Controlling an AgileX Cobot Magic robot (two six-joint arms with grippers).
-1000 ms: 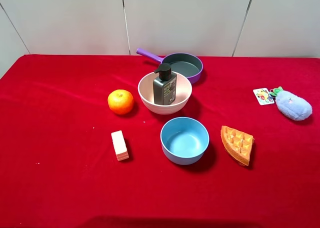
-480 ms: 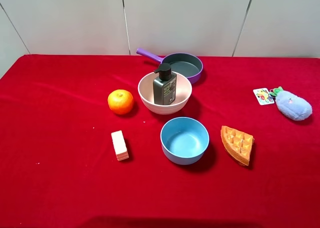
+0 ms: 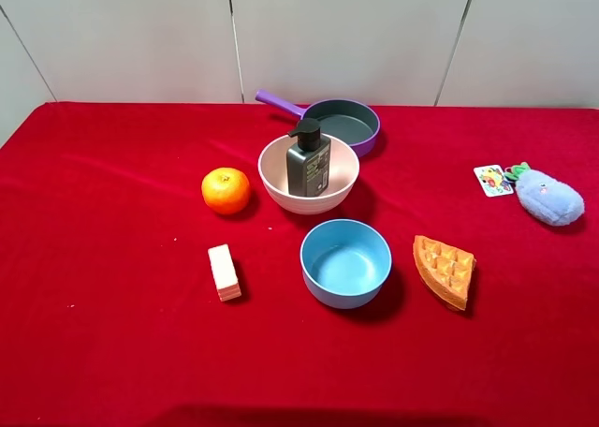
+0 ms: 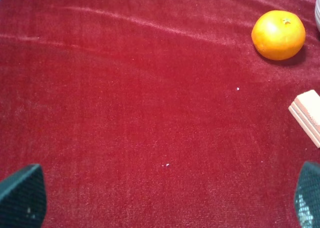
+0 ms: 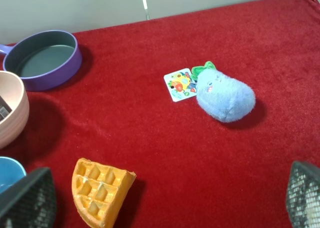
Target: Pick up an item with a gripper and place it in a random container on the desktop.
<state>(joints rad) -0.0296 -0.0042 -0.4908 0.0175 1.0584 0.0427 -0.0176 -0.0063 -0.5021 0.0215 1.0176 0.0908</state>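
Note:
The dark grey pump bottle stands upright inside the pale pink ribbed bowl at the middle back of the red desktop. Part of the bowl's rim shows in the right wrist view. Neither arm shows in the exterior view. My left gripper is open and empty above bare red cloth; only its two fingertips show. My right gripper is open and empty above the cloth near the waffle; its fingertips are wide apart.
An orange lies left of the pink bowl, a cream block in front of it. A blue bowl sits mid-table, an orange waffle wedge to its right. A purple pan is behind. A blue plush toy with a tag lies far right.

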